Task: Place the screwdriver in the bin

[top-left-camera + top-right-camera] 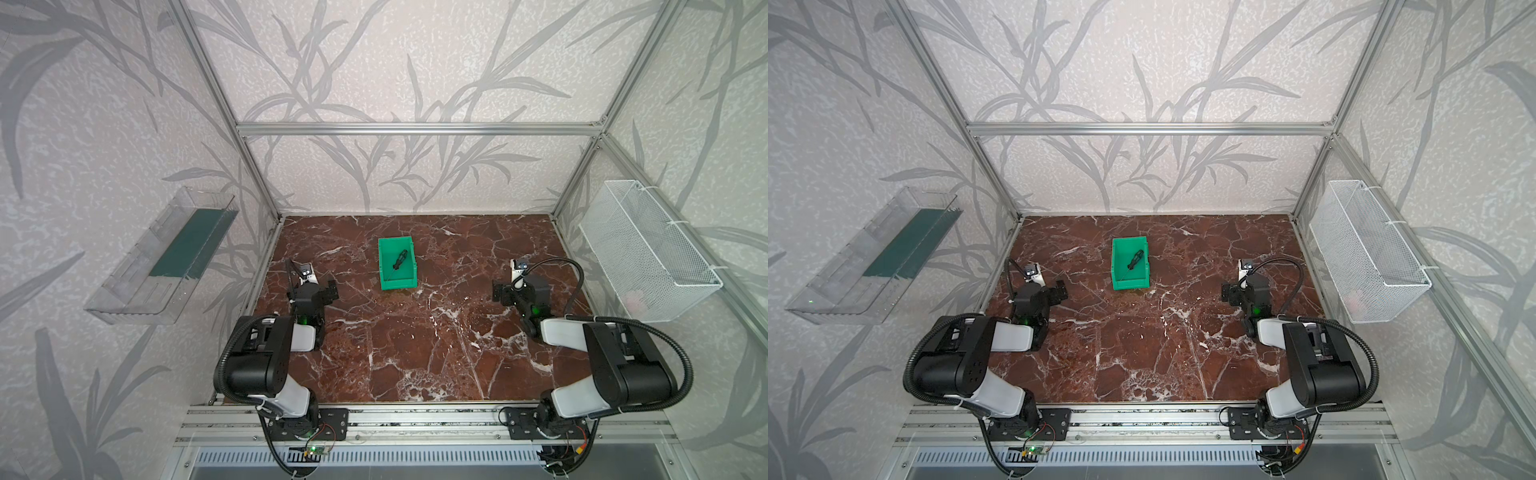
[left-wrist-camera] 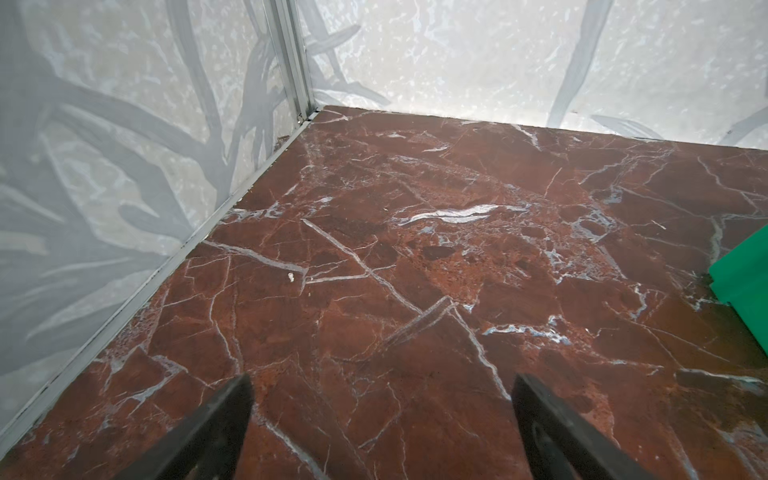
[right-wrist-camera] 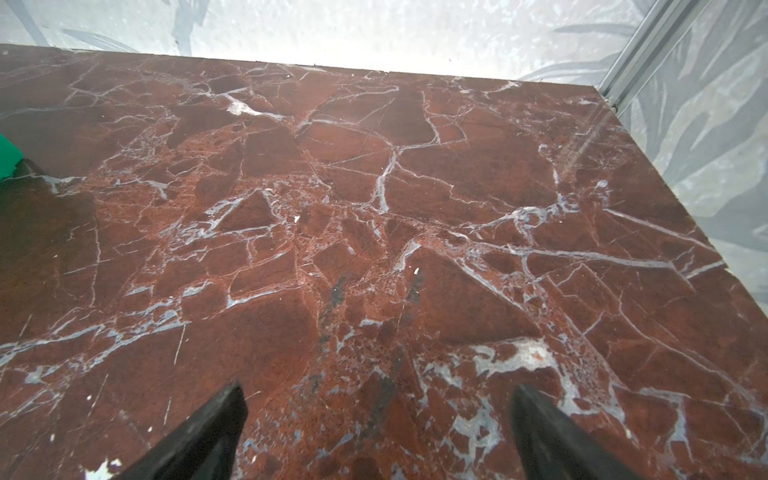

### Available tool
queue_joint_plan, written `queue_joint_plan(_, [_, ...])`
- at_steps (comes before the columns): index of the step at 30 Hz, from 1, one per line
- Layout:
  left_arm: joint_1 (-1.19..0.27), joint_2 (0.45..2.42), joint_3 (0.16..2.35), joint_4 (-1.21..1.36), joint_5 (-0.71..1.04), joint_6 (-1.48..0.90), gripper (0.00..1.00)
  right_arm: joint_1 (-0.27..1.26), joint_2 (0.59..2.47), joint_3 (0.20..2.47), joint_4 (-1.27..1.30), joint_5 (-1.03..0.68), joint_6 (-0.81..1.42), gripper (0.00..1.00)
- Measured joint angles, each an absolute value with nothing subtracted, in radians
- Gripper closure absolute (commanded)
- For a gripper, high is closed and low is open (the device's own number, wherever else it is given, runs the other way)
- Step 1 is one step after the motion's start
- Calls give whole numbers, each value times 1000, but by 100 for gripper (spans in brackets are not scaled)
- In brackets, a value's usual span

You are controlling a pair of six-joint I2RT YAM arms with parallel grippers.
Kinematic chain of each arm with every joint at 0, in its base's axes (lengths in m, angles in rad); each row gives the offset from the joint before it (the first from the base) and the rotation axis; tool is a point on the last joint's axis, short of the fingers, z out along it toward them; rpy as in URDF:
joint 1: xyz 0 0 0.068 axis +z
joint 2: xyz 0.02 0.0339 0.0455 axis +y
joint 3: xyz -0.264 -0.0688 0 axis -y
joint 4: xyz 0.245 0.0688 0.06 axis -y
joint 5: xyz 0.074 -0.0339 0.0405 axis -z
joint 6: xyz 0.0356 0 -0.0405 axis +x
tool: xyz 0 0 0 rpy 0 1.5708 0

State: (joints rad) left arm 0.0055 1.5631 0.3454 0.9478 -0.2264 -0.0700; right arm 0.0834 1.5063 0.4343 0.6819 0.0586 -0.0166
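The green bin point(image 1: 399, 284) point(image 1: 1130, 283) stands on the red marble table, a little left of the middle and toward the back. The screwdriver point(image 1: 400, 259) point(image 1: 1134, 259) lies slantwise inside it, with its dark handle toward the back and its thin shaft toward the front left. My left gripper point(image 1: 321, 287) point(image 2: 382, 386) hovers open to the bin's left, nothing between its fingers. My right gripper point(image 1: 511, 291) point(image 3: 378, 392) is open and empty well to the bin's right. Each wrist view catches only a green corner of the bin point(image 2: 744, 274) point(image 3: 8, 158).
A clear plastic tray point(image 1: 162, 257) hangs on the left wall and a white wire-mesh basket point(image 1: 648, 253) on the right wall. Aluminium frame posts and patterned walls close in the marble table point(image 1: 415, 340) on three sides.
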Motion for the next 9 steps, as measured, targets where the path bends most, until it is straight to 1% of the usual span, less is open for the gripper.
queue_joint_plan(9, [-7, 1563, 346, 955, -248, -56, 1, 83, 1506, 434, 684, 58, -17, 1])
